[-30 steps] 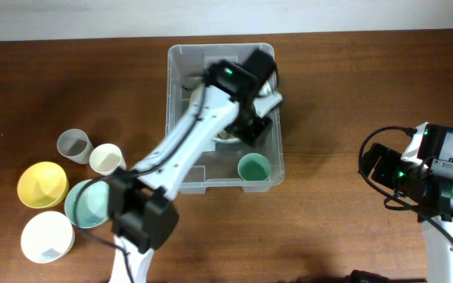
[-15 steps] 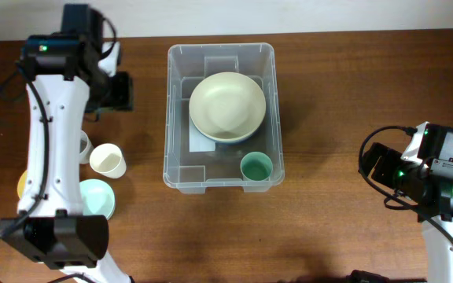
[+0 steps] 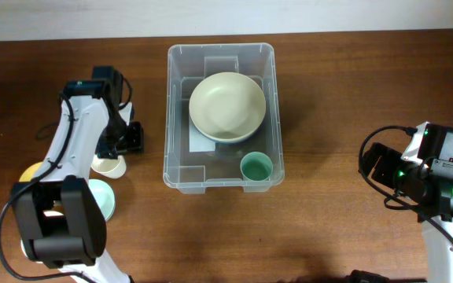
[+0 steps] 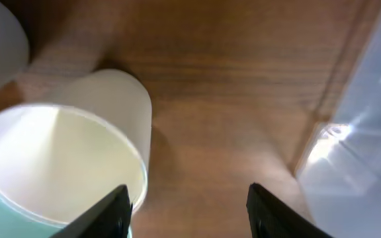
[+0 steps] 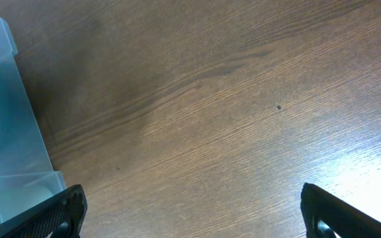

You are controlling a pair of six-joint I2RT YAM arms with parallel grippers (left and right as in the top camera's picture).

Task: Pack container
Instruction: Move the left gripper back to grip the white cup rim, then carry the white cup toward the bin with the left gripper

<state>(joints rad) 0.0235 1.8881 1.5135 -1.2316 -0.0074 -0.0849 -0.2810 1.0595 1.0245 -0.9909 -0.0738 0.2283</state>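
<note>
White arms (image 3: 75, 135), black joints, green LEDs

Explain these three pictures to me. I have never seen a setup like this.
This is a robot with two arms at a wooden table. One picture looks down from above. The other two come from a small camera on each wrist, so the dark tips at their bottom edges are that arm's own fingers. Each arm ends in a two-finger end effector. The left end effector is open and empty, close to a cream cup. The right end effector is open too, over bare wood. The clear container holds a large cream bowl and a small green cup. A pale green bowl and a yellow bowl sit to its left.
</note>
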